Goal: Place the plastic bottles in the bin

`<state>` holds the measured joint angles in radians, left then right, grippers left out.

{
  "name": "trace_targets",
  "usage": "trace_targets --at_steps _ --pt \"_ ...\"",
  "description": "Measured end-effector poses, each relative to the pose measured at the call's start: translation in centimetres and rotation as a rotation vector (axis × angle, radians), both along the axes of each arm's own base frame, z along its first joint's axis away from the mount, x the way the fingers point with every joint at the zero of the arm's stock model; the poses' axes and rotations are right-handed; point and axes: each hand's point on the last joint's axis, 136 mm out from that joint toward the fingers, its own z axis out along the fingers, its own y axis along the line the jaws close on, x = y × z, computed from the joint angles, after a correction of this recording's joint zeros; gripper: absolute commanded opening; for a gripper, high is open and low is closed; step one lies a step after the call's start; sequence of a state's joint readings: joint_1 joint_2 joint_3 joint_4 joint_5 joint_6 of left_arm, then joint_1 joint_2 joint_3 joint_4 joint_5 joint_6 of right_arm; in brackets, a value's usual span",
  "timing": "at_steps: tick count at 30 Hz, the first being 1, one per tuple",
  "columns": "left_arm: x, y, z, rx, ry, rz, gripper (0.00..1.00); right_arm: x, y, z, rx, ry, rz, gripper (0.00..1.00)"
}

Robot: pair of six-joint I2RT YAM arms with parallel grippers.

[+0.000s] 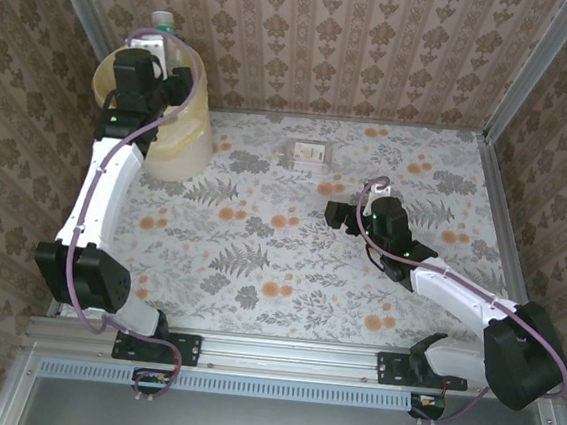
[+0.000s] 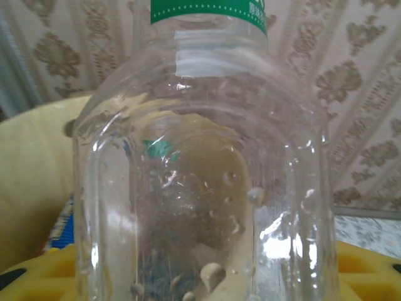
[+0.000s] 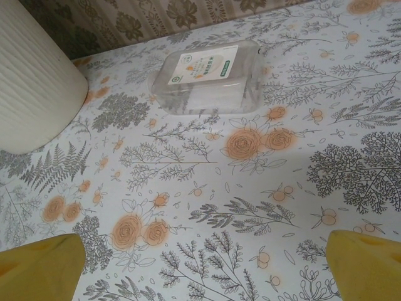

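Bottle (image 2: pixel 207 157), green label (image 2: pixel 207 12), held by left claw (image 2: pixel 203 279) over bin (image 1: pixel 185 138), right claw (image 3: pixel 203 269) wide open, white-labelled bottle (image 3: pixel 207 78) ahead, print illegible

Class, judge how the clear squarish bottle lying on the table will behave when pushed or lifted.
The bottle looks empty and see-through, so probably light. It lies on a flat side, so it likely slides rather than rolls. Glossy plastic could feel slippery.
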<state>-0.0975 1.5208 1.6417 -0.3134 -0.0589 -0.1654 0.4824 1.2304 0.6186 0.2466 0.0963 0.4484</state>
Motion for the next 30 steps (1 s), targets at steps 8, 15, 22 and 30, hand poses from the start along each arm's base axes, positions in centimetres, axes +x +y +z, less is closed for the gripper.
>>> trace_targets --at_steps 8,15,22,30 --pt "0.9 5.7 1.6 0.003 -0.019 0.126 0.58 0.0 0.0 0.0 0.000 0.000 0.000 1.00" --pt "3.2 9.6 0.7 -0.002 0.021 0.189 0.58 0.0 0.0 0.0 0.000 0.000 0.000 1.00" --pt "6.5 12.8 -3.8 -0.025 0.151 0.209 0.58 0.0 0.0 0.0 0.000 0.000 0.000 1.00" --pt "8.3 14.5 -7.0 -0.039 0.259 0.213 0.64 0.0 0.0 0.0 -0.001 0.000 -0.001 1.00"
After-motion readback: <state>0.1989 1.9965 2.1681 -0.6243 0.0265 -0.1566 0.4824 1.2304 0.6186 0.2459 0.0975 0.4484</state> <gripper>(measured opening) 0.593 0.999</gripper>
